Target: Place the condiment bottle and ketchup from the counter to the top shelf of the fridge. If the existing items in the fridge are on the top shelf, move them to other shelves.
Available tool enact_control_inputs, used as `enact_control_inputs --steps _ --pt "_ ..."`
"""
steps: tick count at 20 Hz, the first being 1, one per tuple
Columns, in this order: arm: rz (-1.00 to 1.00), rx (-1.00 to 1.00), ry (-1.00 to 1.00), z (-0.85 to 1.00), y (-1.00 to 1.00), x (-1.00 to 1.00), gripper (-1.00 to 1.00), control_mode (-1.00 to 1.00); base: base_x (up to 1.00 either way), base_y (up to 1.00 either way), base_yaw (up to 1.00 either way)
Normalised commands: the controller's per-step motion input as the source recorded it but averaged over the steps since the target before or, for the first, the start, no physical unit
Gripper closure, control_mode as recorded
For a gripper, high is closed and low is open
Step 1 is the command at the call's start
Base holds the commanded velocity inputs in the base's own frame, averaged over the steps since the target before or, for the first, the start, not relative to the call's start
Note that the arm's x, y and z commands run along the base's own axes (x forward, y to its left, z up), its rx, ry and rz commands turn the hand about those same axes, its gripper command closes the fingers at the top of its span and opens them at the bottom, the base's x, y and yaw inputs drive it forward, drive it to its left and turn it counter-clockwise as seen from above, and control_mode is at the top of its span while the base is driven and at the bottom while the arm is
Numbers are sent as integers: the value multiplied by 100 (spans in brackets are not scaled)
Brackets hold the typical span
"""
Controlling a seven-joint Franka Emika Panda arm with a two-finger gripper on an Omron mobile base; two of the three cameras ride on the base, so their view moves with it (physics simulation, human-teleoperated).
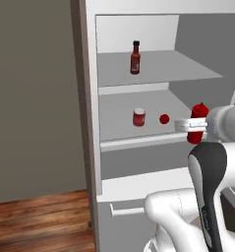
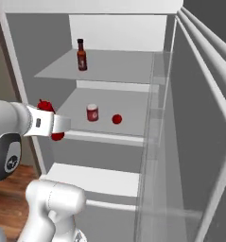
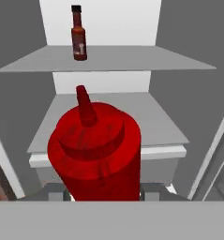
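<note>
Covering the middle of the ketchup bottle (image 1: 198, 114) at centre right of the left base view, the white gripper (image 1: 190, 126); finger contact impossible to judge there. Running off the bottom edge of the hand view, the ketchup's base and the fingers under it. Hiding behind the ketchup in the hand view, most of the middle shelf (image 3: 165, 123). Staying too small to read, labels on the condiment bottle (image 2: 81, 56) and the small jar (image 2: 92, 113).

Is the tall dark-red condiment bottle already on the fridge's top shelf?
Yes, the tall dark-red condiment bottle stands upright on the grey top shelf, above the small red jar.
</note>
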Motion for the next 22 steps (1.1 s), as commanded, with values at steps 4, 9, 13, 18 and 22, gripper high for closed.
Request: enact_control_inputs --steps 4,9,13,18,22 --pt "0 0 0 0 0 0 100 100 81 -28 -8" --pt "-10 3 3 44 -63 15 100 -100 11 -11 -2" --pt "-13 5 0 63 -73 12 100 -100 0 0 0" --pt "-3 7 0 64 -31 44 100 -100 0 0 0" --pt "0 2 0 49 -4 66 100 -100 0 0 0"
